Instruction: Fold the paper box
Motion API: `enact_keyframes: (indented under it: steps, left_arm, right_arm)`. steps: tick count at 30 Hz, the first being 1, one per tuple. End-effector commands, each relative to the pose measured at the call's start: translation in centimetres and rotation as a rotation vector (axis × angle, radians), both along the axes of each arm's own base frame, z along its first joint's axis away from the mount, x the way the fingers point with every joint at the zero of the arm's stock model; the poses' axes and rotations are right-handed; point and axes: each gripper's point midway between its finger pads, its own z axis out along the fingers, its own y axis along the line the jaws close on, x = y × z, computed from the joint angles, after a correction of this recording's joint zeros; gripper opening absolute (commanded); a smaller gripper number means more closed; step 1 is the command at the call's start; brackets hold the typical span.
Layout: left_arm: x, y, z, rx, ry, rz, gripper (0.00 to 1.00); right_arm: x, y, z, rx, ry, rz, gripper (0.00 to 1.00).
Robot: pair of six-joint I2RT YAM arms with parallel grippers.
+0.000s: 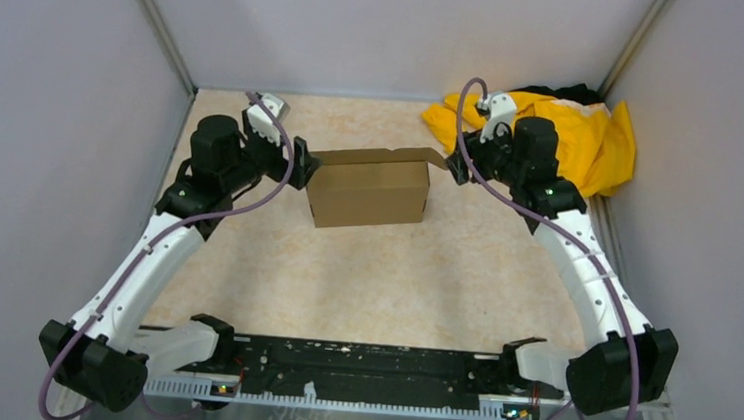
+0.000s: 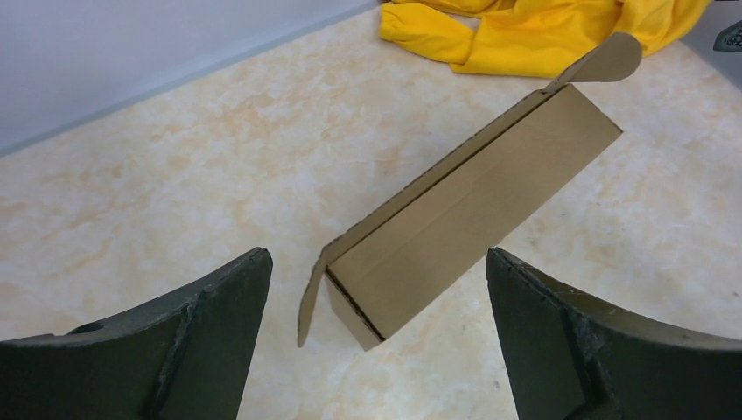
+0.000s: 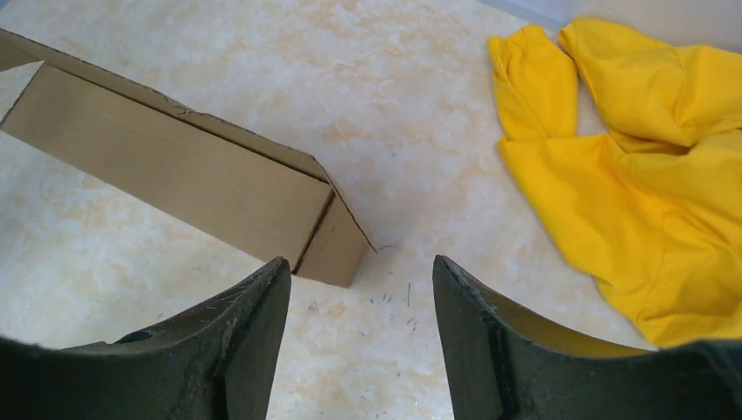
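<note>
in the top view, the left gripper (image 1: 301,164) sits left of centre, just beside the left end of the paper box (image 1: 367,192), its jaws spread wide and empty. its wrist view shows the box's loose end flap (image 2: 308,302) standing ajar in the gap between them. the box lies mid-frame on the table (image 1: 362,289), lid not tucked, a rounded tab (image 2: 612,57) sticking out at its far end. it looks light and thin-walled: stiff along the panels but easy to crush, skid or tip, so pinching a flap edge or pressing along a score line seems safer than squeezing the body. right of it, the right gripper (image 1: 457,167) hovers by the other end, jaws apart with nothing between them. a yellow cloth (image 1: 574,136) lies upper right.
</note>
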Motion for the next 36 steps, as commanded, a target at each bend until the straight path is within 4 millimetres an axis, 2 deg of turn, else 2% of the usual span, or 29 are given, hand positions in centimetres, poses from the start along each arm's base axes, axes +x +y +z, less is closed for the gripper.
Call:
enact_keyframes:
  steps: [1,8,16,21,26,32,36]
  left_arm:
    - [1.5,0.6,1.2,0.100,-0.114,0.004,0.99]
    - [1.8,0.0,0.1,0.142,-0.098,-0.047,0.99]
    - [2.1,0.4,-0.1,0.185,-0.111,-0.042,0.94]
    - [2.7,1.3,-0.8,0.225,-0.106,0.005,0.92]
    - [2.8,2.4,-0.7,0.258,-0.107,0.046,0.92]
    - [3.1,3.1,-1.2,0.280,-0.073,0.064,0.86]
    - [3.0,3.5,-1.4,0.279,-0.061,0.068,0.78]
  right_arm:
    - [1.8,2.1,2.4,-0.006,-0.098,0.129,0.60]
    - [1.7,3.3,1.4,-0.034,-0.094,0.239,0.58]
    - [2.6,3.9,1.1,-0.027,-0.102,0.258,0.54]
    - [3.3,4.2,1.3,-0.022,-0.103,0.266,0.52]
    - [3.7,4.7,1.7,-0.017,-0.099,0.286,0.50]
    - [3.8,5.0,1.7,-0.013,-0.088,0.304,0.48]
    - [3.9,5.1,1.7,-0.014,-0.081,0.311,0.47]
